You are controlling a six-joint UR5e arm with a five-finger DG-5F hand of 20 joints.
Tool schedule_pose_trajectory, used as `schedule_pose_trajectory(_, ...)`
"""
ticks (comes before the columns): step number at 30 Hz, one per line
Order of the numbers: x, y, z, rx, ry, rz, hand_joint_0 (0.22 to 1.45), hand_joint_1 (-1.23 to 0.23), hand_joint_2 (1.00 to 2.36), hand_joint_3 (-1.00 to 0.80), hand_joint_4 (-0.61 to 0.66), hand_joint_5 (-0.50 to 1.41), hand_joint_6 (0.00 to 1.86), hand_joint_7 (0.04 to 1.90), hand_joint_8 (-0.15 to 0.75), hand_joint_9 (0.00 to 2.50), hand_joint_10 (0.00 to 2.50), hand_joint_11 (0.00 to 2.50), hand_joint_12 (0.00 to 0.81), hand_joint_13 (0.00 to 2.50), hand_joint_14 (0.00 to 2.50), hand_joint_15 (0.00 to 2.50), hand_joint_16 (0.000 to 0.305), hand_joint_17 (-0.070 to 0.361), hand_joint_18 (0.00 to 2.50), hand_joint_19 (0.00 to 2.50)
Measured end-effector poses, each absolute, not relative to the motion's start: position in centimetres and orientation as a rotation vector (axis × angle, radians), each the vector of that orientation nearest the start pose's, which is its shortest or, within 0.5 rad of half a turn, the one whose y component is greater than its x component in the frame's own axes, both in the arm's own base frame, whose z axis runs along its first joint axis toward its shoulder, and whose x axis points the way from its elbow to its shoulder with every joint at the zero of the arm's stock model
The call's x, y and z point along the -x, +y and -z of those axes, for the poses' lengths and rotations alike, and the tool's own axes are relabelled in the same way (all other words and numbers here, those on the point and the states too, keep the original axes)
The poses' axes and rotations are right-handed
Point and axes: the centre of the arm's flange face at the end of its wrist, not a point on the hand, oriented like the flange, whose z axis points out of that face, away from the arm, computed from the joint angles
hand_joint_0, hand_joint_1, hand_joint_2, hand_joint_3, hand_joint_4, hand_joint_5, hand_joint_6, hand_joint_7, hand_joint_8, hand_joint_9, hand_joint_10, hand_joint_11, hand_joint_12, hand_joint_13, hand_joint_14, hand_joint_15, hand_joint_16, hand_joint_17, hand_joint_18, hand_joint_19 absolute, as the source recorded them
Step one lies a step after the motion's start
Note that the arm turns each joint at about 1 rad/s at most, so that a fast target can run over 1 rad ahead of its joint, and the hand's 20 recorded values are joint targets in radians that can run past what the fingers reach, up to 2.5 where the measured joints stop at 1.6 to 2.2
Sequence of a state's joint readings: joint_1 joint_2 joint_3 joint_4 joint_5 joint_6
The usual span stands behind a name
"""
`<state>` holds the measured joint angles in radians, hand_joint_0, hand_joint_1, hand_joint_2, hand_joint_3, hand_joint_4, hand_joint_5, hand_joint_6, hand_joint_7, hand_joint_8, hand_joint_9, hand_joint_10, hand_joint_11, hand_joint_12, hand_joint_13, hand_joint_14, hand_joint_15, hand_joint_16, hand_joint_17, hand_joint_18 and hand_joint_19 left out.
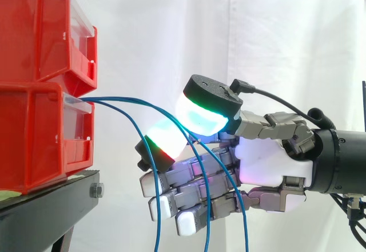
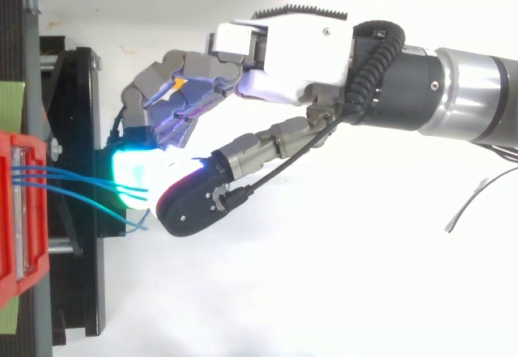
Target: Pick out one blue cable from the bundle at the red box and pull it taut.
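White curtain behind; red bins stacked on black stand at left. Arm from right edge, hand level with lower bin, lower fingers curled. Thumb and finger pads, glowing green, pinched narrow on blue cables; strand count in pinch unclear. Cables ran from lower bin to pads, drooped slack beyond.

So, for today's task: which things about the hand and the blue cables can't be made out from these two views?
- Side view: where the blue cables end; the bottom edge cuts them off.
- Side view: how they are fixed inside the red box; its wall hides that.
- Both views: whether the hand grips a cable; its own bulk covers the contact.
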<state>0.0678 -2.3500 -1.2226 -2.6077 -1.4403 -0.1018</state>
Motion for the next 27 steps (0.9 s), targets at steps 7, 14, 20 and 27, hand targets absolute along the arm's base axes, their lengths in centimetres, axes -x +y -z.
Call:
schedule_pose_trajectory(7,-77.16,-9.42,-21.2,-1.101,1.13,-1.137,0.6,-0.51,1.02,-0.22,0.05,-0.23,0.84,0.95,0.255,0.67,0.02,0.63,0.341,0.7,0.02,0.54,0.047,0.107,0.65,0.63)
schedule_pose_trajectory(14,-77.17,-9.37,-21.2,-1.101,1.13,-1.138,0.58,-0.43,1.01,-0.31,0.08,-0.23,0.84,0.89,0.257,0.65,0.02,0.63,0.346,0.69,0.02,0.55,0.048,0.108,0.63,0.65)
schedule_pose_trajectory(20,-77.16,-9.41,-21.2,-1.101,1.13,-1.138,0.51,-0.37,1.0,-0.5,0.1,-0.22,0.83,0.87,0.283,0.68,0.02,0.63,0.367,0.72,0.02,0.55,0.052,0.116,0.66,0.64)
schedule_pose_trajectory(27,-77.16,-9.44,-21.2,-1.101,1.129,-1.137,0.44,-0.58,1.0,-0.5,0.14,-0.2,0.87,0.86,0.303,0.74,0.02,0.64,0.387,0.78,0.02,0.51,0.056,0.126,0.76,0.56)
